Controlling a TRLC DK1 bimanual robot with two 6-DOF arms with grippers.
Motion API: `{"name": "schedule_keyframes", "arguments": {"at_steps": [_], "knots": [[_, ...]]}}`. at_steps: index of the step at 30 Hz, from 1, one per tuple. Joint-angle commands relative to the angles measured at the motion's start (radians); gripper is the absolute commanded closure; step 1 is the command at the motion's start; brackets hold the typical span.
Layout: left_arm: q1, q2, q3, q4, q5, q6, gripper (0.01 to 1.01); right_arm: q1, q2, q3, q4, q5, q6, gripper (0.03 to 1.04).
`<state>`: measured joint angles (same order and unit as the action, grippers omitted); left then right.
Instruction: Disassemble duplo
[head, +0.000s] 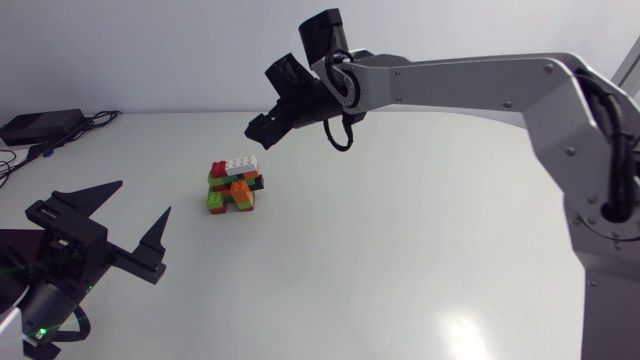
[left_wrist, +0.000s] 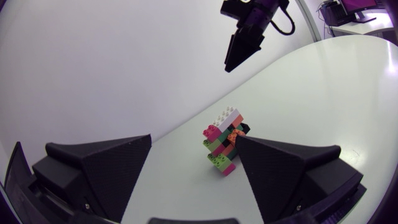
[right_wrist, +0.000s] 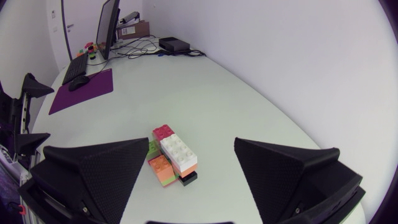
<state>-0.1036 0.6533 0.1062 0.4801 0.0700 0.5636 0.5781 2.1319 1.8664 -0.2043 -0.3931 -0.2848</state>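
White table (head: 400, 250) holds multicoloured duplo stack (head: 234, 185); left gripper (head: 144, 197) and right gripper (head: 260, 135) splayed.

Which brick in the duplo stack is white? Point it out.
The long white brick on top, beside the red brick; no other brick in the stack is white.
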Motion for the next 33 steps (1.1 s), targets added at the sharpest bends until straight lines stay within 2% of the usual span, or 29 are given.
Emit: {"name": "schedule_keyframes", "arguments": {"at_steps": [1,7,12,16,25,33], "knots": [[0.008,-0.012,-0.022,0.023,-0.004,-0.01,0.087,-0.02,0.077,0.068,-0.02,-0.015,-0.025,0.1],[0.01,-0.014,-0.022,0.031,-0.003,-0.011,0.087,-0.011,0.131,0.108,-0.037,-0.023,-0.132,0.1],[0.01,-0.015,-0.023,0.031,-0.001,-0.013,0.087,0.006,0.171,0.163,-0.133,-0.043,-0.241,0.1],[0.01,-0.02,-0.023,0.031,-0.001,-0.014,0.087,0.026,0.189,0.175,-0.172,-0.064,-0.304,0.1],[0.022,-0.057,-0.031,0.029,-0.001,-0.016,0.087,0.037,0.25,0.229,-0.187,-0.058,-0.36,0.1],[0.022,-0.057,-0.033,0.029,0.002,-0.016,0.087,0.037,0.339,0.373,-0.268,-0.055,-0.381,0.1]]}}
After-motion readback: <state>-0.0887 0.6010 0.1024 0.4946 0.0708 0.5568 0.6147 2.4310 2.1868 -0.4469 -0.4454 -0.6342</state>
